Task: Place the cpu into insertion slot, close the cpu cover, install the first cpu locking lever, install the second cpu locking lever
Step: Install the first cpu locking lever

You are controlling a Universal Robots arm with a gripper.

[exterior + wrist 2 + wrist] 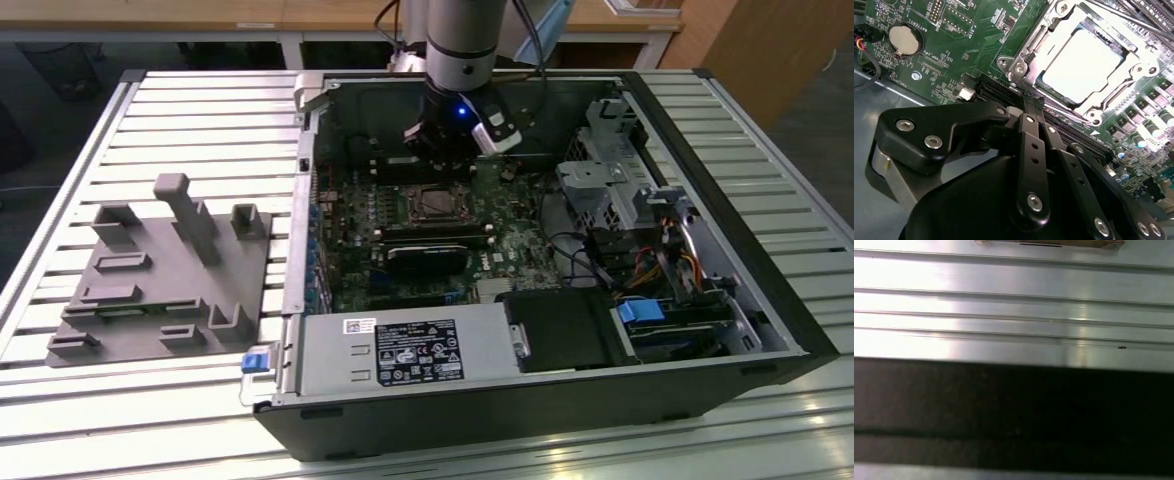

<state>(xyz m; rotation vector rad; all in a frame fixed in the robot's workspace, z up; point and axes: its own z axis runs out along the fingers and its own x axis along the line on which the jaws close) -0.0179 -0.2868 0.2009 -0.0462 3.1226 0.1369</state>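
Gripper hangs inside the open computer case in the exterior view, just behind the insertion slot. Second wrist view: fingers pressed together, empty; cpu seated in slot, cpu cover closed around it.

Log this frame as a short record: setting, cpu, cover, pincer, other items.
setting: open computer case on a slatted metal table
cpu: seated in the insertion slot, pale top showing
cpu cover: down around the chip as a frame
pincer: above the board beside the socket, holding nothing
other items: grey fixture block at the exterior view's left; coin battery on the board
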